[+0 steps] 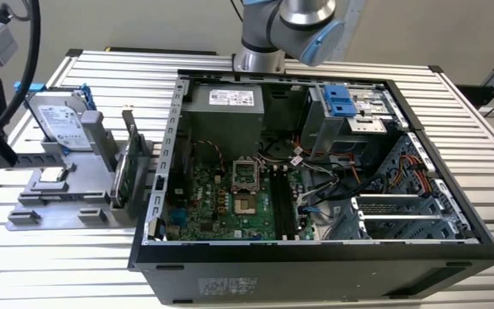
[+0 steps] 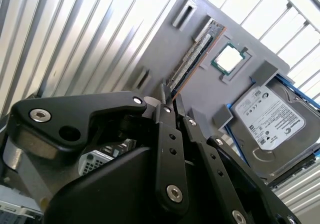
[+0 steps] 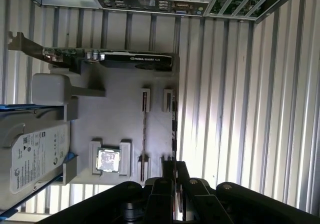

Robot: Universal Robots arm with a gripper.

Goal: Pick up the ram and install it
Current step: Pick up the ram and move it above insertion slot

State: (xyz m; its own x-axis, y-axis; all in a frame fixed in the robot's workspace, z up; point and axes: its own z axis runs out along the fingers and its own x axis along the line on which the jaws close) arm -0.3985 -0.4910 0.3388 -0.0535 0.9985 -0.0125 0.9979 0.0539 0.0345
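The gripper (image 2: 170,98) is holding the ram by one end, lifted above the gray tray (image 2: 200,99), and its fingers (image 2: 166,134) are sitting only a sliver apart. With so little gap the fingers are closed on the stick, holding it.

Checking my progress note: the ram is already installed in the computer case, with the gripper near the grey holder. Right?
Not installed: in the second wrist view the ram is held by the gripper above the grey holder. The gripper is near that holder.
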